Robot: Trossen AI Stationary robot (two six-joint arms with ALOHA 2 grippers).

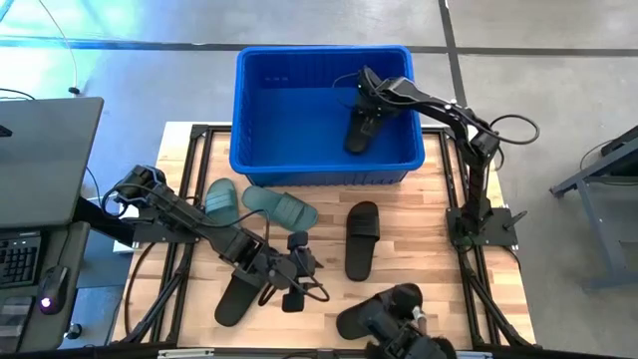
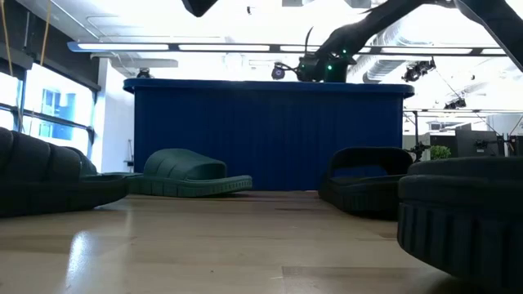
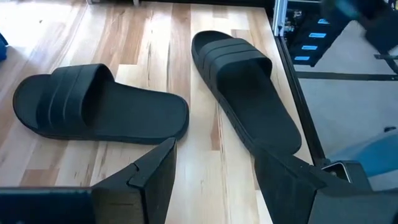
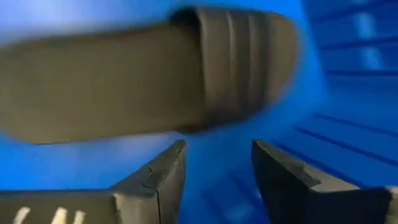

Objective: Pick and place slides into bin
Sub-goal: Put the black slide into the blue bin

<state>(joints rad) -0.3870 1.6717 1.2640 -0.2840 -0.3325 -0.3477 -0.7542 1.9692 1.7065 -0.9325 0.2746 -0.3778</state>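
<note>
The blue bin (image 1: 324, 160) stands at the table's far side. My right gripper (image 1: 365, 108) is inside it, open, with a black slide (image 4: 155, 74) just past its fingertips. That slide also shows in the high view (image 1: 357, 135) on the bin's floor. My left gripper (image 3: 214, 168) is open and empty well above the table's middle (image 1: 304, 269). Ahead of it lie two black slides, one farther off (image 3: 99, 109) and one nearer the front right (image 3: 249, 93). A third black slide (image 1: 237, 297) lies by the left arm. Two green slides (image 1: 221, 199) (image 1: 281, 207) lie in front of the bin.
The table's dark metal frame (image 1: 469, 224) runs along its right edge, by the right arm's base. A keyboard and mouse sit on a desk off the table's left side. Bare wood (image 1: 419, 199) shows between the bin and the right frame.
</note>
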